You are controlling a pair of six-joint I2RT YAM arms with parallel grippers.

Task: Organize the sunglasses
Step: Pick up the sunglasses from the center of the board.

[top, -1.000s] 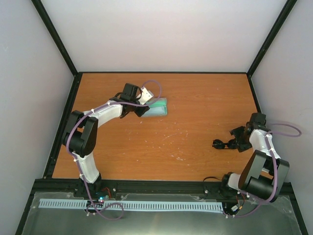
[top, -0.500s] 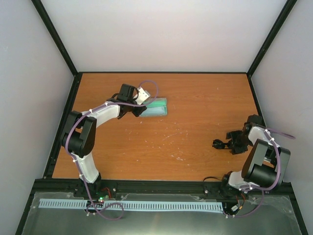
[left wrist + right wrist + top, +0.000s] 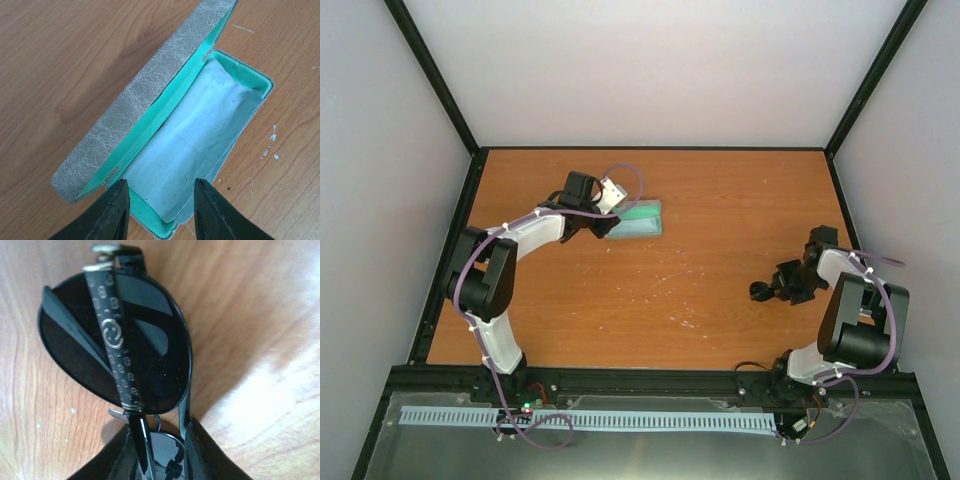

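The sunglasses [image 3: 117, 347] are folded, with dark lenses, a thin black wire frame and a patterned temple across the lens. My right gripper [image 3: 160, 440] is closing on them near the bridge as they rest on the wood at the right side of the table; they also show in the top view [image 3: 765, 291]. The grey case [image 3: 150, 100] lies open at the back left, green lining up, with the pale blue cloth [image 3: 190, 145] inside it. My left gripper [image 3: 161, 187] is open and empty, just above the case's near end. The case also shows in the top view [image 3: 642, 222].
The wooden table [image 3: 720, 200] is bounded by a black frame and pale walls. White scuff marks [image 3: 670, 280] dot the middle of the table. The right arm [image 3: 850, 320] folds back near the right edge.
My right gripper has moved a little left and down and is closing on the sunglasses. The left arm has shifted only slightly over the case.
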